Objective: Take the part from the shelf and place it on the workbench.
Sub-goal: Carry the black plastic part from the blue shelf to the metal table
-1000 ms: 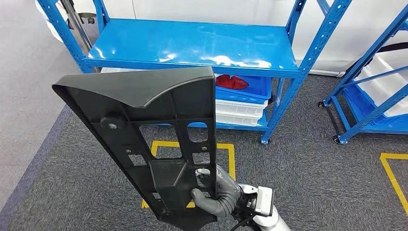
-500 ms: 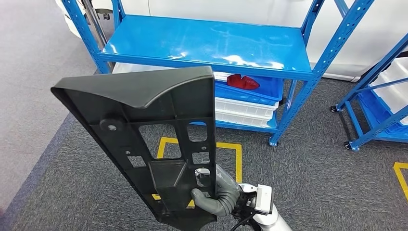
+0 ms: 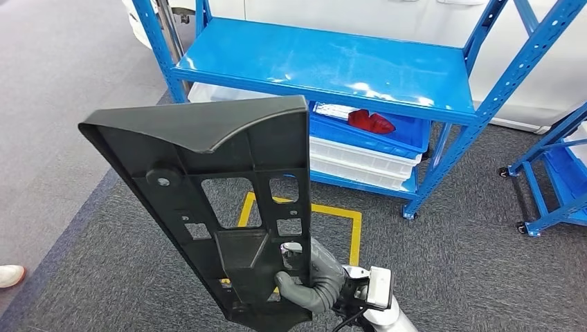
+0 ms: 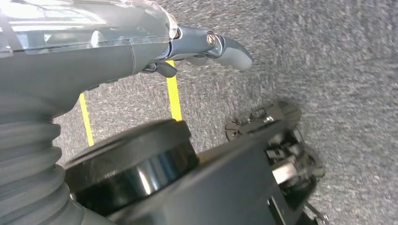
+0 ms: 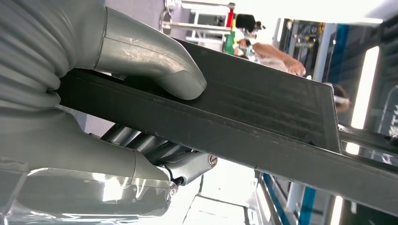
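Observation:
The part (image 3: 208,180) is a long black plastic panel with cut-outs and ribs, standing upright and leaning left in front of me in the head view. My right hand (image 3: 311,280) grips its lower edge, fingers wrapped round the rim. In the right wrist view the thumb (image 5: 145,61) presses on the flat face of the part (image 5: 272,112), with the other fingers under it. My left hand (image 4: 117,51) hangs above the grey carpet, fingers stretched out and holding nothing.
A blue shelf (image 3: 325,66) stands ahead with a bare upper board. Below it are stacked white bins (image 3: 360,162) and a blue bin with a red piece (image 3: 370,121). A second blue rack (image 3: 554,166) is at the right. A person's shoe (image 3: 10,275) shows lower left.
The whole picture has slid to the right, so the camera has turned left. The part stays in my right hand as before. A shoe has come into view at the lower left.

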Tool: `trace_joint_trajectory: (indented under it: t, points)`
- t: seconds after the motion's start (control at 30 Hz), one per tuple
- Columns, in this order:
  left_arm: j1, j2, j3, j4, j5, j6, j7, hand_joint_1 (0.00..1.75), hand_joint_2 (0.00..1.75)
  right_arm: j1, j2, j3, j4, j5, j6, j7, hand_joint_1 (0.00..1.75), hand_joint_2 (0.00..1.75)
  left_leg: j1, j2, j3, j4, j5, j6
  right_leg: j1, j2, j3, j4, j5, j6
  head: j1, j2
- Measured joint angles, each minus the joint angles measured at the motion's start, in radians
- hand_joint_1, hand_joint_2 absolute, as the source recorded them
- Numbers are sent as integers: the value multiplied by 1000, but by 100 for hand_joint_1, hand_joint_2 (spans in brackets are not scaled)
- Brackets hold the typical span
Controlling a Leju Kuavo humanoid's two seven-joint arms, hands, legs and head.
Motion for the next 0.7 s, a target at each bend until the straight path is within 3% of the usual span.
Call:
trace_joint_trajectory:
  t: [0.03,0.1,0.2,0.23,0.27,0.3,0.33,0.4,0.47,0.53,0.6,0.67,0.7]
  points:
    - [2,0,0,0,-2,0,1,0,175,1,0,0,0,0,0,0,175,175,1,-8,-1,-2,3,6,-2,-2,0,2,-2,6,0,0]
    - [4,0,0,0,-4,-1,4,0,175,2,2,0,-2,0,0,0,175,175,5,-22,-3,-6,11,18,-6,21,-14,36,-32,18,0,0]
    - [4,0,0,0,-5,-4,6,0,175,10,3,0,-4,0,2,1,175,175,7,-46,-11,-7,17,26,-11,58,-97,222,-132,27,0,0]
    - [5,0,0,0,-4,-3,7,0,175,13,3,0,-4,0,4,1,175,175,6,-56,-14,-6,18,27,-11,60,-122,276,-149,28,0,0]
    - [7,0,0,0,-4,-2,8,0,175,14,3,-1,-4,0,7,1,175,175,6,-67,-15,-5,19,27,-11,61,-131,296,-146,27,0,0]
    - [8,0,0,0,-4,-2,8,0,175,14,3,-1,-4,0,11,1,175,175,6,-78,-16,-3,19,26,-12,63,-118,270,-121,25,0,0]
    - [8,0,0,0,-4,0,9,0,175,13,3,-2,-4,0,15,2,175,175,6,-90,-15,-1,20,24,-13,71,-87,209,-84,22,0,0]
    - [6,-1,0,0,-4,1,9,0,175,10,3,-4,-4,0,19,2,175,175,7,-114,-19,3,21,18,-16,118,-20,70,-27,14,0,0]
    - [5,-2,0,0,-5,4,13,0,175,7,3,-6,-4,0,19,2,175,175,10,-135,-29,5,25,5,-14,149,3,12,-15,10,0,0]
    - [7,-2,0,0,-5,6,20,0,175,5,5,-8,-4,0,17,3,175,175,13,-154,-36,2,31,-10,-14,132,3,6,-11,5,0,0]
    - [9,-2,0,0,-6,8,24,0,175,2,9,-10,-6,-2,15,4,175,175,10,-124,-50,28,13,-19,-18,106,7,-6,-5,-8,0,0]
    - [7,-2,0,0,-6,8,25,0,175,1,13,-12,-8,-3,15,5,175,175,7,-66,-97,131,-47,-24,-16,76,10,-12,-2,-17,0,0]
    - [5,-2,0,0,-6,8,25,0,175,2,14,-13,-9,-4,15,5,175,175,8,-49,-129,201,-81,-26,-13,61,9,-12,-3,-18,0,0]
